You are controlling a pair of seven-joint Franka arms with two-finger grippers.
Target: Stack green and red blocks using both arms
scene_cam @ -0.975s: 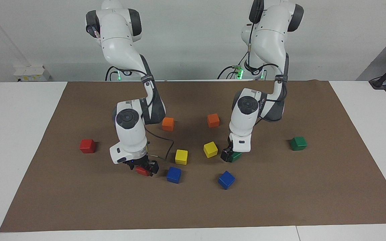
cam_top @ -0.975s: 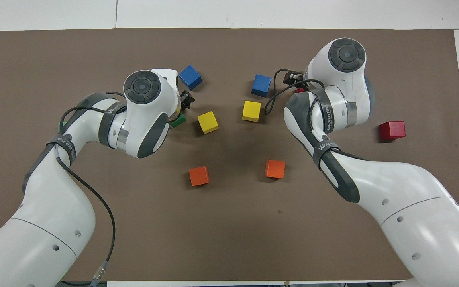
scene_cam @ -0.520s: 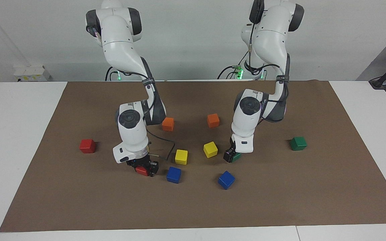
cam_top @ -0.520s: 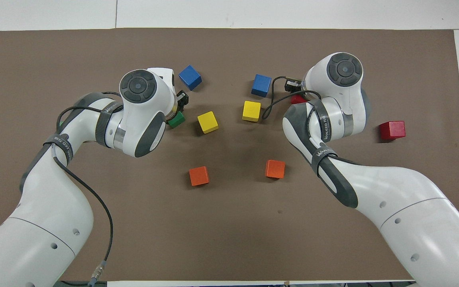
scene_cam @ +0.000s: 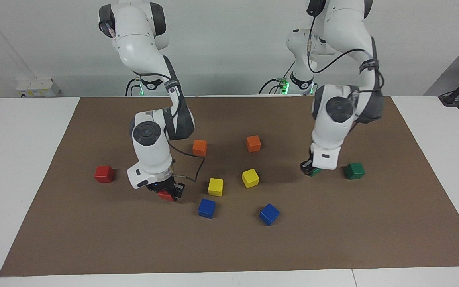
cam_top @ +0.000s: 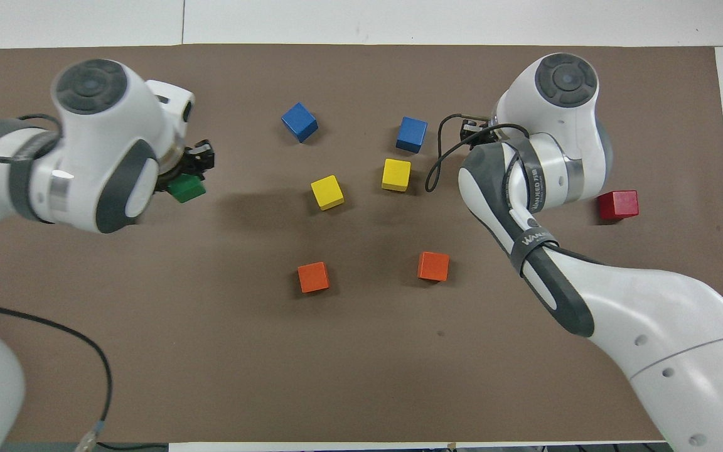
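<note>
Your left gripper (scene_cam: 308,170) was clamped on a green block (scene_cam: 314,172) above the surface (scene_cam: 373,223) near its twin (scene_cam: 354,170), your right gripper (scene_cam: 168,194) held a red block (scene_cam: 166,195); light, rigid, glossy cubes likely best pinched across flat faces.

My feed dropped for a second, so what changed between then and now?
The left gripper lifted its green block and carried it toward the green block on the mat. The right gripper raised its red block and shifted slightly toward the red block on the mat. The other cubes stayed put.
</note>
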